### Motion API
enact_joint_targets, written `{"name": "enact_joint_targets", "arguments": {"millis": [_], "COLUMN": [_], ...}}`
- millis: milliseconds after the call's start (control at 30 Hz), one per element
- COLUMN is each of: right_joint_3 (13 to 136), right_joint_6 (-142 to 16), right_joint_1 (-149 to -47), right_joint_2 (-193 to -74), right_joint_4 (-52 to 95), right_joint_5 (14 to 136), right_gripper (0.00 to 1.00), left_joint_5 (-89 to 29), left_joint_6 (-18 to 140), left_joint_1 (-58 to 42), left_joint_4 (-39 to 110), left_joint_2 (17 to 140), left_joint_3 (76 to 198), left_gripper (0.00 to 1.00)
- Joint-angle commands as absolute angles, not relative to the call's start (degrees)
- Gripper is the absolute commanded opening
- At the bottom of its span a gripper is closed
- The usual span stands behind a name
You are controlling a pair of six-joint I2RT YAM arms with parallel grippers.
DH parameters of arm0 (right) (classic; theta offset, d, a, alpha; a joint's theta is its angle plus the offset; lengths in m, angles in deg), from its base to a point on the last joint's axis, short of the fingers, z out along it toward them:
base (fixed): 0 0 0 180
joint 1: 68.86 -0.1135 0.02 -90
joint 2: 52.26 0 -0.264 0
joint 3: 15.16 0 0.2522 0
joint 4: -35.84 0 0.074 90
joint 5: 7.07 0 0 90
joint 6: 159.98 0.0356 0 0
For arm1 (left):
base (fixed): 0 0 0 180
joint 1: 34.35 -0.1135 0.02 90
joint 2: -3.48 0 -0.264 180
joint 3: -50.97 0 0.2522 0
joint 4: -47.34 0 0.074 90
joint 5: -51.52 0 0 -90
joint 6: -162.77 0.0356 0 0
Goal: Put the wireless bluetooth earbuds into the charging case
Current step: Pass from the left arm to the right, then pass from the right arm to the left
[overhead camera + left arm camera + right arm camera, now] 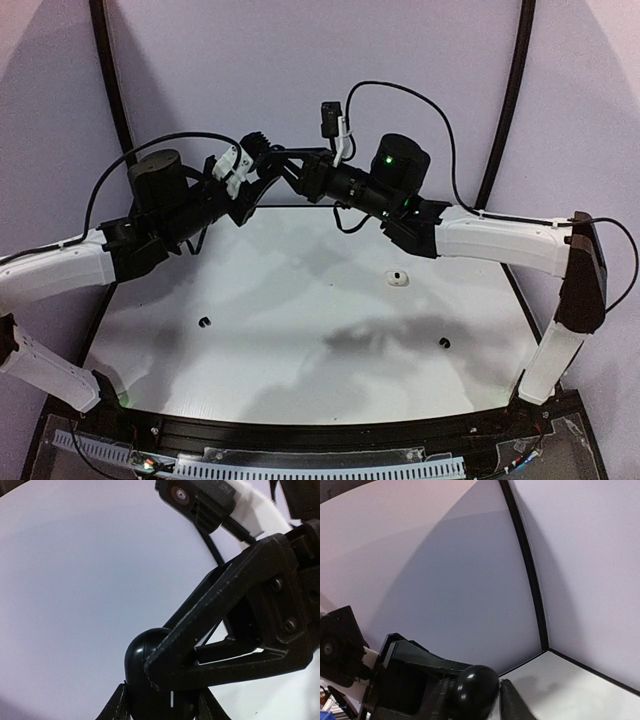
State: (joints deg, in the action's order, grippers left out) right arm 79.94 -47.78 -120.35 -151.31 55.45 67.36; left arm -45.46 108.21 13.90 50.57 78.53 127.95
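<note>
Closest to the left wrist lens, my left end effector shows two dark fingers rising from the bottom edge. They pinch the black charging case, a glossy rounded shell, between them. My right end effector lies across the shot from the right, one trussed finger set against the case's dome. Is it spread or pinching? From this angle I cannot tell. Up top sits the right wrist camera on its white mount.

Over to the right wrist view: the case is a dark ball low in frame. One of my right fingers stands just beside it on the right, and the black body of the left end effector fills the lower left. The other right finger is a blur just left of the case, so the grip is no clearer here. A corner of the white tabletop shows below, with a black frame post climbing the pale wall.

Now the top view: both arms are lifted over the far edge of the tabletop, end effectors meeting tip to tip. The case is lost among the dark parts there. Down on the tabletop, well apart from the case, lie the left black earbud and the right black earbud. Further back is a small white piece with a dark spot, too small to name.
</note>
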Motion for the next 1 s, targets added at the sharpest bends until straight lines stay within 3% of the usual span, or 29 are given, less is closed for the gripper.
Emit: {"name": "enact_joint_targets", "arguments": {"millis": [0, 100, 167, 200, 267, 333, 467, 567, 733, 967], "right_joint_3": [81.7, 80.7, 78.4, 77.7, 77.7, 79.8, 89.1, 95.0, 95.7, 98.8], "right_joint_6": [-47.9, -49.2, -50.7, -51.7, -56.1, -64.7, -81.2, -89.1, -90.9, -92.1], "right_joint_1": [-120.3, -119.9, -118.8, -117.9, -115.9, -113.8, -111.3, -111.1, -112.3, -115.3], "right_joint_2": [-152.3, -151.3, -149.3, -148.4, -146.7, -143.9, -142.4, -142.8, -141.6, -142.8], "right_joint_4": [54.8, 54.4, 55.0, 54.2, 49.8, 38.8, 11.2, -4.6, -4.8, -6.8], "right_joint_5": [65.9, 65.4, 63.4, 61.1, 57.5, 51.5, 42.7, 40.4, 39.2, 42.0], "right_gripper": [0.21, 0.02, 0.00, 0.00, 0.00, 0.00, 0.00, 0.00, 0.00, 0.00], "left_joint_5": [-45.9, -45.4, -41.9, -40.3, -33.7, -22.7, -6.3, 1.0, 2.1, -1.2], "left_joint_6": [107.4, 106.9, 104.4, 102.1, 99.9, 96.6, 93.8, 96.0, 94.8, 95.4], "left_joint_1": [14.2, 14.1, 14.2, 14.1, 14.0, 12.9, 9.2, 8.1, 8.4, 9.8], "left_joint_4": [51.6, 50.8, 46.5, 45.0, 39.7, 33.6, 22.4, 14.9, 14.4, 12.4], "left_joint_2": [78.1, 78.1, 78.5, 78.6, 78.6, 78.6, 79.7, 81.7, 84.8, 87.0], "left_joint_3": [128.0, 128.1, 129.3, 129.7, 131.1, 133.0, 137.9, 142.2, 147.2, 151.3], "left_gripper": [0.01, 0.03, 0.26, 0.53, 0.81, 0.92, 0.93, 0.86, 0.68, 0.57]}}
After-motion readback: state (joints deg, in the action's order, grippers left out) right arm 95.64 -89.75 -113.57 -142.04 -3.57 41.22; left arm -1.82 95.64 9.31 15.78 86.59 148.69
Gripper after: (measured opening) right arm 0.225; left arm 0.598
